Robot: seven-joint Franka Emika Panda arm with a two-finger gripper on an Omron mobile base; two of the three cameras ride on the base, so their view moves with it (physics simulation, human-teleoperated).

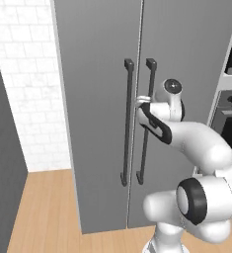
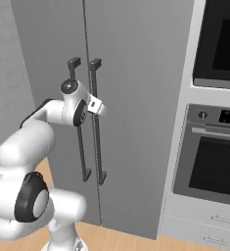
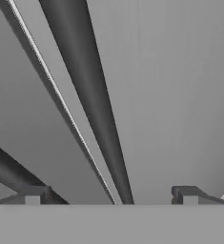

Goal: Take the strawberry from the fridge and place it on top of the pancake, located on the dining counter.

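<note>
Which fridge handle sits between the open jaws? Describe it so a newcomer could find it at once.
Start at the tall grey fridge left of the built-in ovens. Down its middle runs the seam between two doors, with a long dark vertical bar on each side. The one meant is the right-hand handle, on the door nearer the ovens; the gripper straddles it, while the left handle stands outside the jaws.

The fridge (image 1: 102,123) stands closed, its two bar handles side by side at the middle seam. A tiled wall (image 1: 23,84) lies to its left, and stacked ovens (image 2: 212,147) stand to its right. The gripper (image 3: 111,193) is just before the right-hand handle (image 3: 92,105), which runs between the spread jaws.
</note>
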